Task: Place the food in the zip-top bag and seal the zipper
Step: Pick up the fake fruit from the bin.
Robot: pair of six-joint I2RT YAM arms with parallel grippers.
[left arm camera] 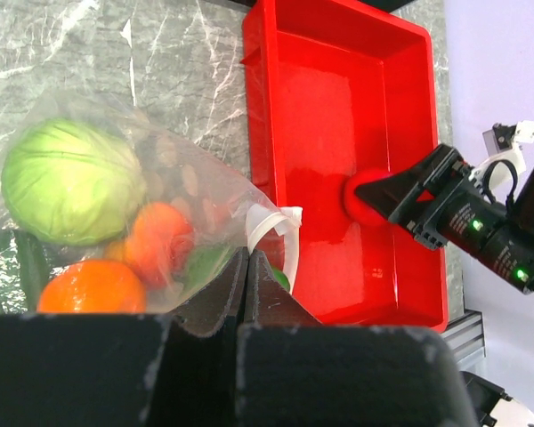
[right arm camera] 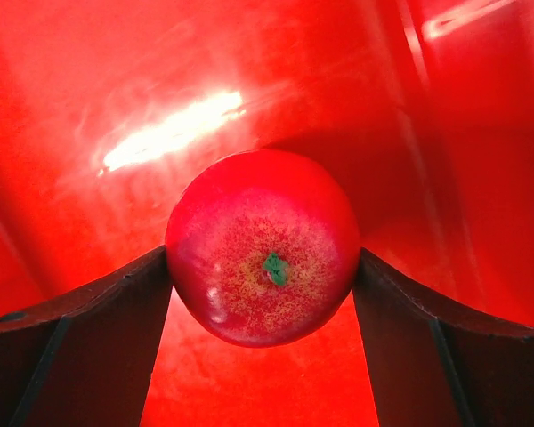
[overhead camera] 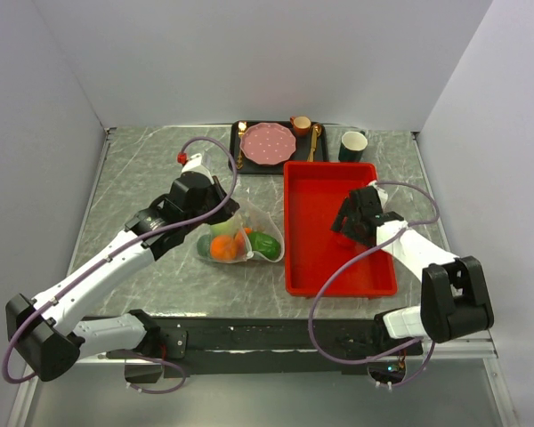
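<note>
Left gripper (left arm camera: 246, 260) is clamped shut on the zip-top bag (left arm camera: 191, 191) mouth edge, centre-left of the top view. Right gripper (right arm camera: 263, 271) jaws press both sides of the red apple (right arm camera: 258, 222) in the red tray (overhead camera: 316, 191), centre-right. Likely risks: the round apple squirts out, or the floppy bag mouth collapses.

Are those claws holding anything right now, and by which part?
Left gripper pinches the zip-top bag's edge near its white zipper. Right gripper clasps the red apple by its two sides, in the red tray.
</note>
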